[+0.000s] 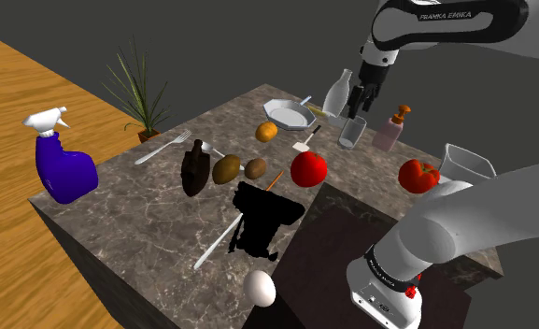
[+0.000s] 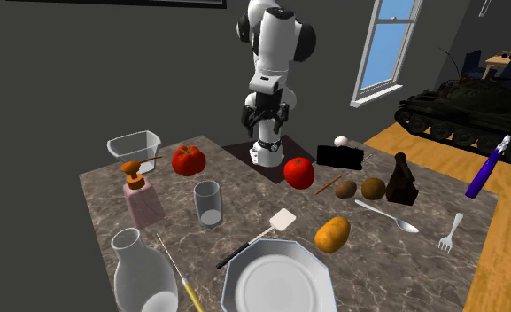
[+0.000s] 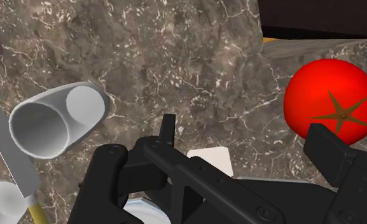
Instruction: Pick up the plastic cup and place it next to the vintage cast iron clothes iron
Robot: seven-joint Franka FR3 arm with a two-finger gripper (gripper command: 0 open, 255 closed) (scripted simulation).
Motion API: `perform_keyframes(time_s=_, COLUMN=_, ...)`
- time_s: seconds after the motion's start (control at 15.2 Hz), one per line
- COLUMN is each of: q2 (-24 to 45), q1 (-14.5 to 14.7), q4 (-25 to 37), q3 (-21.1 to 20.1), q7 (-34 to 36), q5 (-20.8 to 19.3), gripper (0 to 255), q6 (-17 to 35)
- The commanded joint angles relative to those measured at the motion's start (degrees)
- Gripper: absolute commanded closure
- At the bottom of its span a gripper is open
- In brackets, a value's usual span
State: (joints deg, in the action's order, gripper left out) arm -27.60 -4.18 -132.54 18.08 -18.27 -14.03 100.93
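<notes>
Approach step, I judge: the black gripper [image 1: 359,101], fingers spread and empty, hovers above the upright translucent grey plastic cup [image 1: 351,132], toward the marble worktop's [image 1: 127,192] edge opposite the dark cast-iron clothes iron [image 1: 195,169], seemingly off-centre; next, centre, descend, close.

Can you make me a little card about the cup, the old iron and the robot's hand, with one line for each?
cup: see-through grey, standing upright on the marble table
cup's neighbours: pink soap bottle on one side, white spatula on the other
iron: dark brown, far across the table from the cup
gripper: open, holding nothing, well above the cup and off to one side, not touching it
job: not done yet; the cup is not picked up
</notes>
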Motion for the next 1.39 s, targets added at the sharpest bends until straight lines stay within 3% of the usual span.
perform_keyframes(time_s=0.0, q2=3.24, q1=-0.33, q4=0.94, q3=2.61, q7=-3.05, q5=-0.05, gripper=0, q6=2.66)
perform_keyframes(time_s=0.46, q2=17.18, q1=-0.86, q4=7.91, q3=10.76, q7=-14.60, q5=3.91, gripper=0, q6=9.75)
perform_keyframes(time_s=0.92, q2=34.40, q1=-3.69, q4=18.78, q3=15.51, q7=-28.27, q5=14.14, gripper=0, q6=13.56)
perform_keyframes(time_s=1.32, q2=36.44, q1=-4.36, q4=16.74, q3=15.30, q7=-29.37, q5=15.41, gripper=0, q6=17.29)
